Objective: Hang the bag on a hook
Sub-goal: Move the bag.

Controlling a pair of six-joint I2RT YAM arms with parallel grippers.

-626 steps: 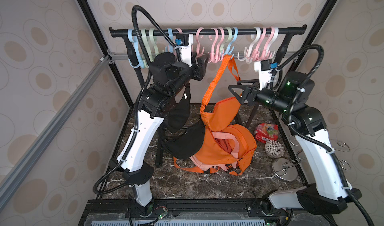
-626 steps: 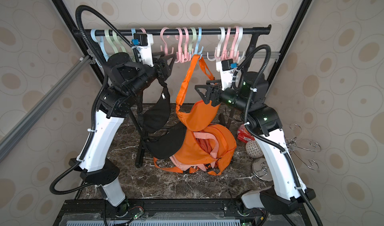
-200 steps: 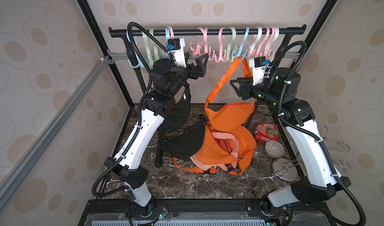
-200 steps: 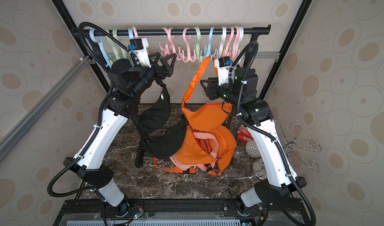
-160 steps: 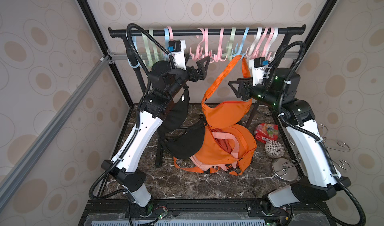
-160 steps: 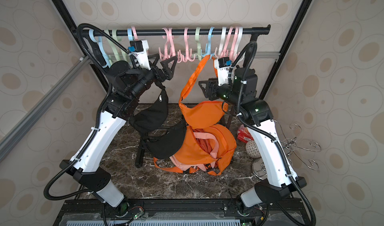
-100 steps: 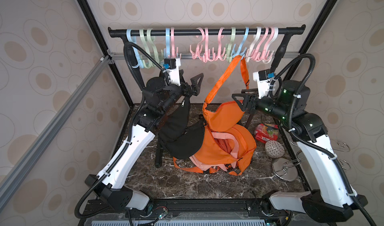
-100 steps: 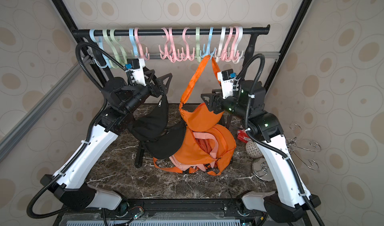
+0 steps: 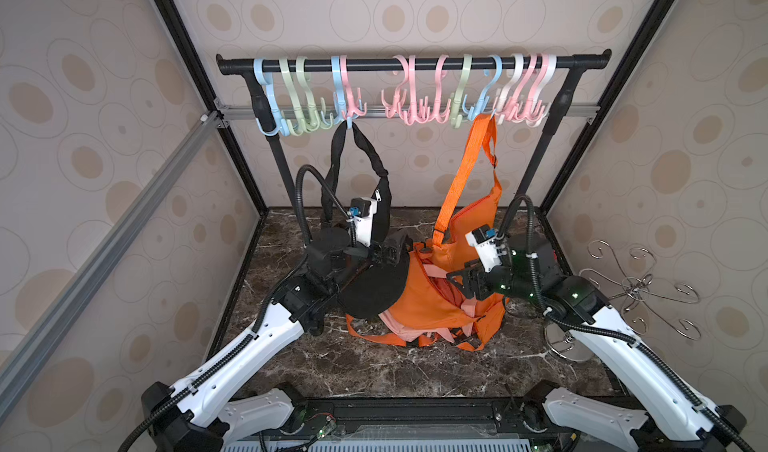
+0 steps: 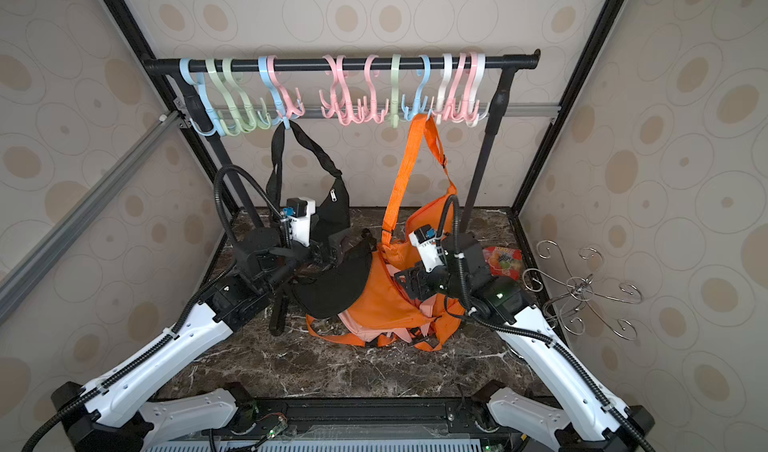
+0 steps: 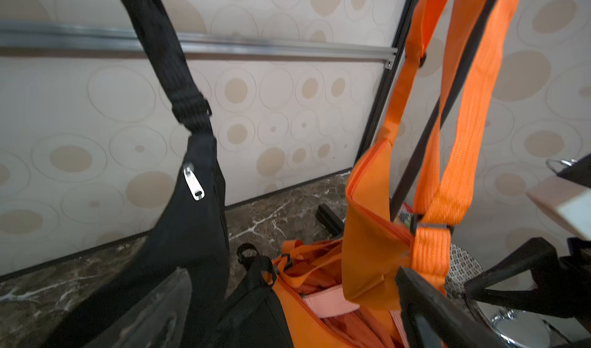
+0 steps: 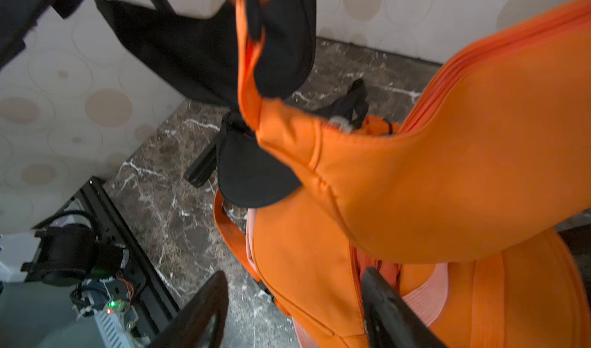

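Booth: beige wallpaper with ringed dots [image 9: 415,14], a dark marble-veined tabletop [image 9: 374,367], and a black rail [image 9: 374,64] across the back carrying pastel plastic hooks [image 9: 415,109].
Just changed: a second ago both arms were up at the rail, the right one at the strap. Now both are on their way down, still well above the tabletop, and the strap hangs unaided.
Task's thing: orange fabric sling bag [image 9: 478,221], with its flat orange webbing strap [image 9: 465,171] looped over the pale blue plastic hook [image 9: 488,93], right of the rail's middle.
Right gripper [image 9: 463,279]: jaws apart with nothing between them, beside the bag.
Left gripper [image 9: 388,254]: spread wide and empty (the black sling bag [image 9: 384,205] behind it hangs further left along the rail).
Meaning: the hanging looks done, and likely only clearing away remains.
Axis: the strap runs steeply up-and-down. The bag body slants, its higher end toward the right black post [image 9: 536,159] and its lower end forward, near the orange backpack [image 9: 415,304] on the tabletop. I cannot tell whether they touch.
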